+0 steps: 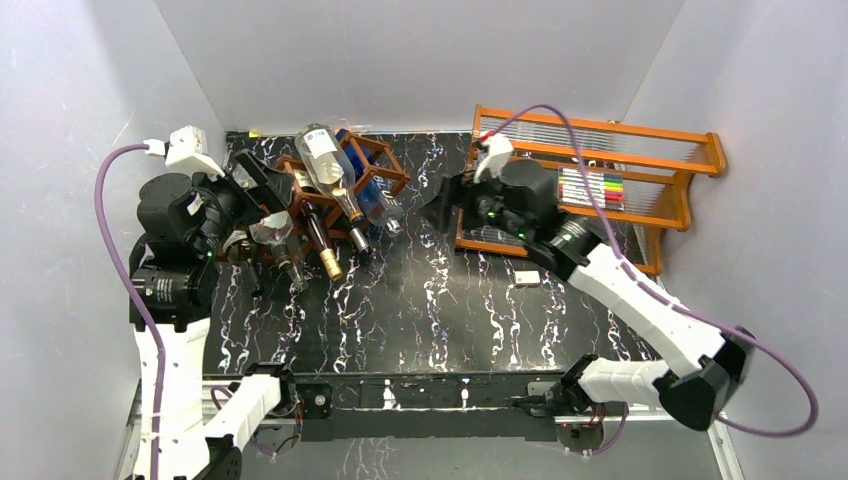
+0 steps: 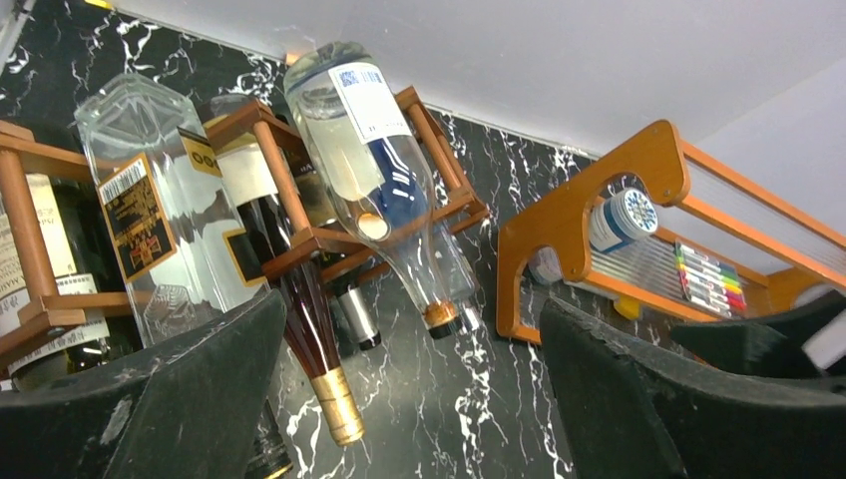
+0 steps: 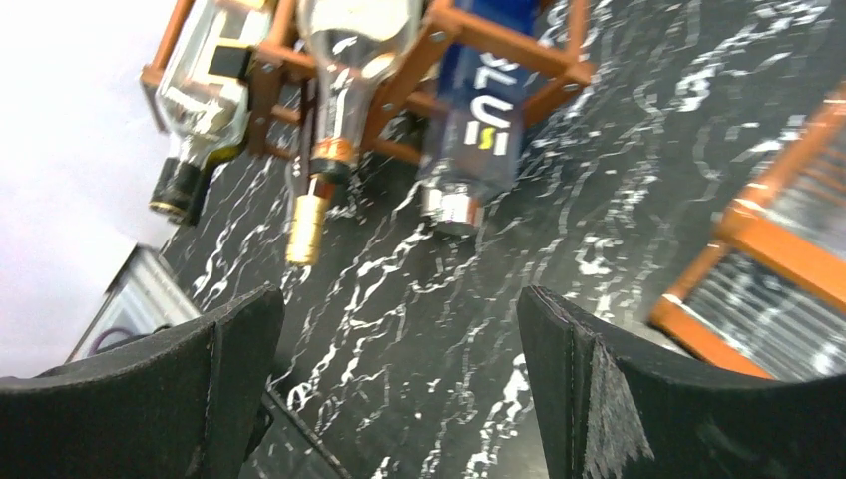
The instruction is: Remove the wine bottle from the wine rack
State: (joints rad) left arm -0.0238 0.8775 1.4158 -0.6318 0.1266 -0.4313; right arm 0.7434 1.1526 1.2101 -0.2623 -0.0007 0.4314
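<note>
Dark wine bottle (image 2: 309,329) half hidden inside wine rack (image 2: 269,165)

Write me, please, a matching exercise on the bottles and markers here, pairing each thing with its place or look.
Things:
1. clear bottle
2. blue bottle
3. gold-capped bottle
4. markers

Place or look:
a. on the orange shelf
b. rightmost in the rack, silver cap
c. lying on top of the rack
d. dark neck pointing out of a lower cell

Pairs: 1-c, 2-b, 3-d, 4-a.
</note>
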